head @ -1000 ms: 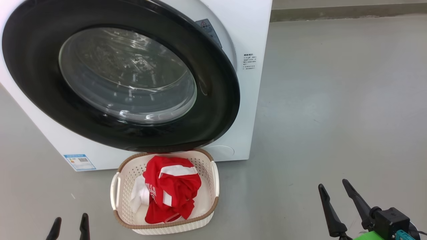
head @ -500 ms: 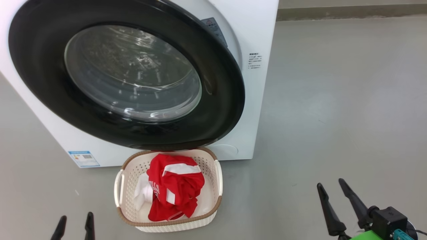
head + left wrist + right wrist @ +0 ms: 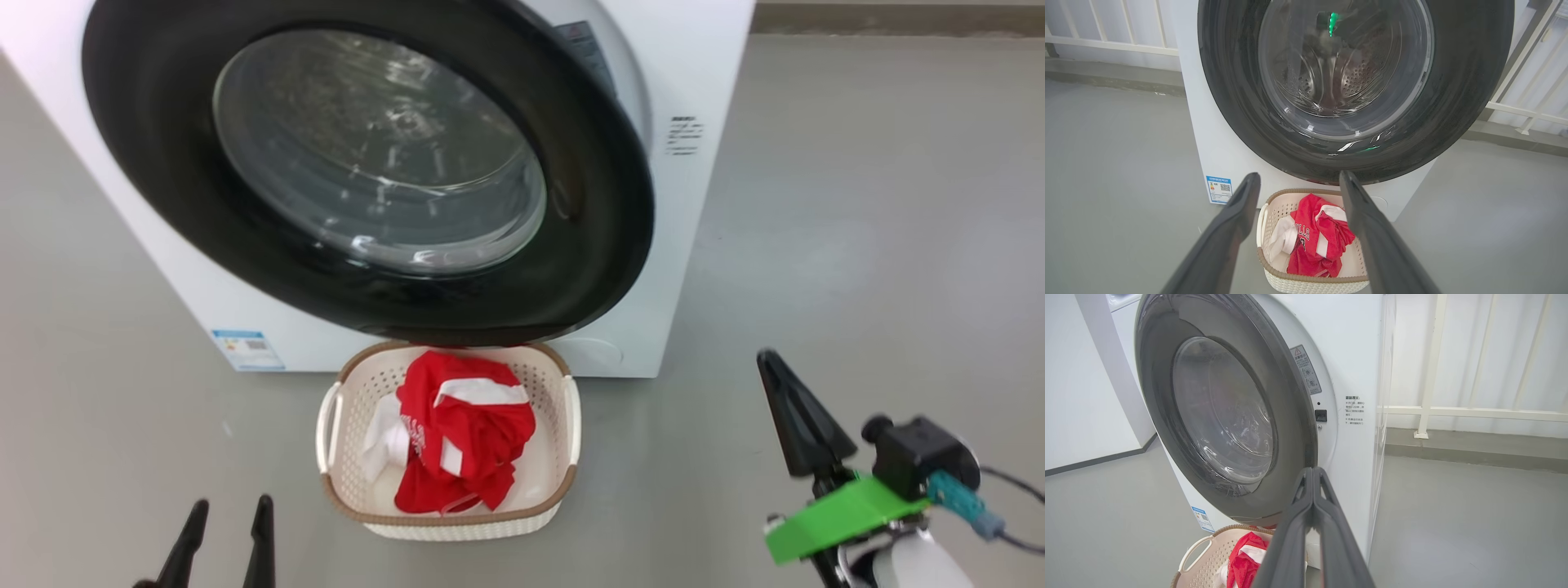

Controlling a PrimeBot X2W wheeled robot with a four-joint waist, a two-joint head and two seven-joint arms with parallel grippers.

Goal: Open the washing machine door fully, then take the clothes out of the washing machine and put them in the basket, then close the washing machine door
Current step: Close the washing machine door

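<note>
Washing machine door [image 3: 1224, 412] ajar, beyond pinched-together right claw [image 3: 1312, 470], left claw [image 3: 1299, 175] spread wide

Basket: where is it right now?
Head view, lower centre: the basket sits on the floor in front of the washing machine, below its door, holding the clothes.

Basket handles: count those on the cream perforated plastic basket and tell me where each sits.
2. One pale loop handle is on the cream perforated basket's left side in the head view, the other on its right; none appears hidden.
</note>
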